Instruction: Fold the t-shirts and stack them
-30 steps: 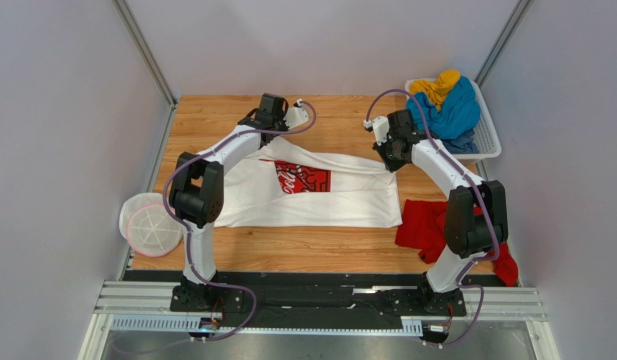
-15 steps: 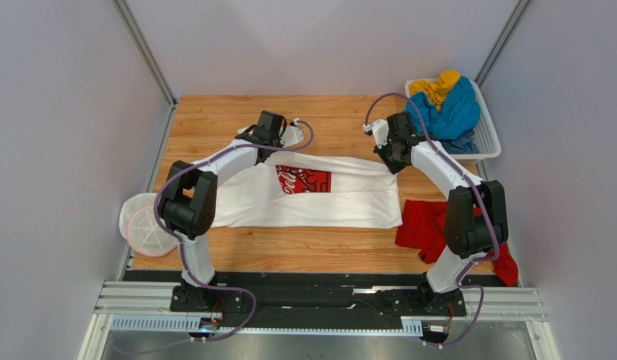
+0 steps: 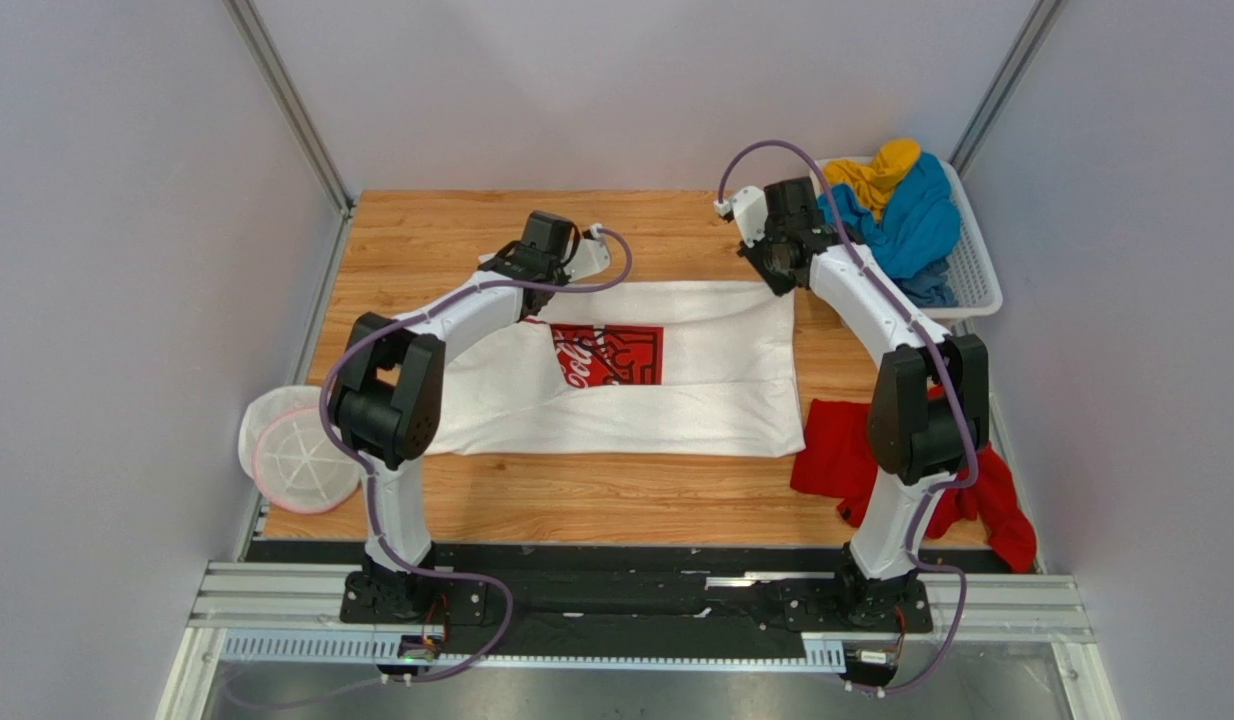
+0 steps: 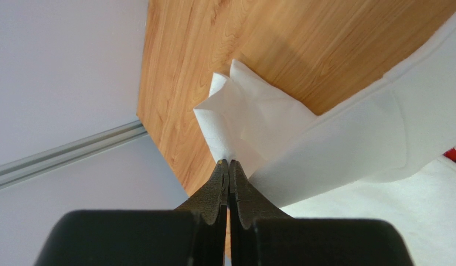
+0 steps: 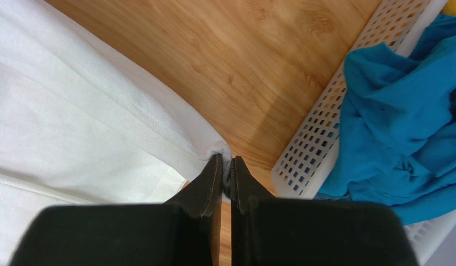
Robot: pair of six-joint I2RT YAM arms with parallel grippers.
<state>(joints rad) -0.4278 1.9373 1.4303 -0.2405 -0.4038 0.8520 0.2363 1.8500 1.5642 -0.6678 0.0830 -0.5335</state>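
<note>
Clamping white t-shirt (image 3: pixel 698 393) at far corners: left gripper (image 4: pixel 228 162) and right gripper (image 5: pixel 226 160) pinched tight on cloth, right beside basket (image 5: pixel 308 149).

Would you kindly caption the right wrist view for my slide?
Right fingers pinch white t-shirt corner beside basket with blue t-shirt.

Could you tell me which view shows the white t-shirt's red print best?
The top external view: part of the red print shows on the white t-shirt. The left wrist catches only a sliver at its right edge; the right wrist shows only white cloth.
</note>
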